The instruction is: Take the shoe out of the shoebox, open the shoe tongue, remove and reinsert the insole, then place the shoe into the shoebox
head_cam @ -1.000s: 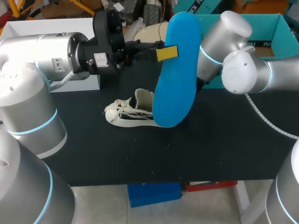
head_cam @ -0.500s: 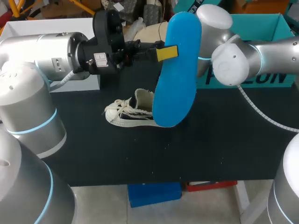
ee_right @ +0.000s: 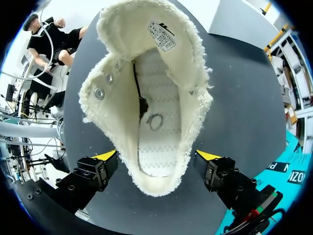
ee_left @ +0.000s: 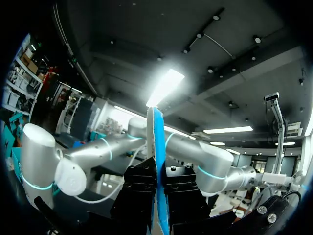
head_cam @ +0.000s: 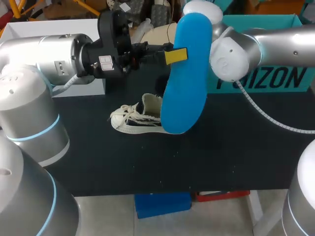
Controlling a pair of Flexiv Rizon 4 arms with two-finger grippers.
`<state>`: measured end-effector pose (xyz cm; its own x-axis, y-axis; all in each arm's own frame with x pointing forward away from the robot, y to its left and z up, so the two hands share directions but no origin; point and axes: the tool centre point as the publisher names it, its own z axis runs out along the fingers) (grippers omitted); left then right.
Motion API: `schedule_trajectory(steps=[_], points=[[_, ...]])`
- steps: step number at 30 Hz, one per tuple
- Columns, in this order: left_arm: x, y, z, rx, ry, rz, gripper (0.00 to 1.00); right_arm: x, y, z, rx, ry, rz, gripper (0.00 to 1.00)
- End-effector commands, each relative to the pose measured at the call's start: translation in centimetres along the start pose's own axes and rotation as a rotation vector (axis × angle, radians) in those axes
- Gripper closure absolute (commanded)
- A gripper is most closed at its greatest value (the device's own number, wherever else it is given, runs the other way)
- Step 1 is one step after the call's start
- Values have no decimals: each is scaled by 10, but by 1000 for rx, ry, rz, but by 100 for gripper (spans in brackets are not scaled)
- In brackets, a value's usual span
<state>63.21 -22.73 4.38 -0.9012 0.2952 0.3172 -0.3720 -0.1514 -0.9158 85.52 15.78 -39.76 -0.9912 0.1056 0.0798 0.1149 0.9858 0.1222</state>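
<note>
My left gripper (head_cam: 175, 55) is shut on a large blue insole (head_cam: 186, 73) and holds it up above the table. In the left wrist view the insole (ee_left: 157, 147) stands edge-on between the black fingers (ee_left: 142, 188). A cream canvas shoe (head_cam: 134, 119) lies on the black table, its heel hidden behind the insole. My right gripper (ee_right: 156, 156) hangs open over the shoe (ee_right: 151, 98), one yellow tip on each side of the heel and the mouth spread wide. In the head view this gripper is hidden behind the insole. The teal shoebox (head_cam: 275, 73) stands at the back right.
A white box (head_cam: 93, 87) sits at the back left, partly under my left arm. My right arm (head_cam: 229, 49) crosses in front of the shoebox. Bare black table (head_cam: 206, 162) runs along the front.
My right arm's elbow has swung toward the back and left, uncovering the shoebox's front wall. The left arm, insole and shoe have not moved.
</note>
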Motion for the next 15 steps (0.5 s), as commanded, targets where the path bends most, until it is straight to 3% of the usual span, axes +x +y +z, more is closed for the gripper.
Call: schedule_trajectory(steps=[1, 10, 15], points=[[0, 1, 1, 2, -3, 1, 100, -2, 6, 5, 67, -1, -3, 0], [0, 1, 1, 2, -3, 1, 100, -4, 5, 3, 59, -7, -14, 0], [0, 1, 1, 2, -3, 1, 100, -1, 2, 1, -11, -43, -38, 0]])
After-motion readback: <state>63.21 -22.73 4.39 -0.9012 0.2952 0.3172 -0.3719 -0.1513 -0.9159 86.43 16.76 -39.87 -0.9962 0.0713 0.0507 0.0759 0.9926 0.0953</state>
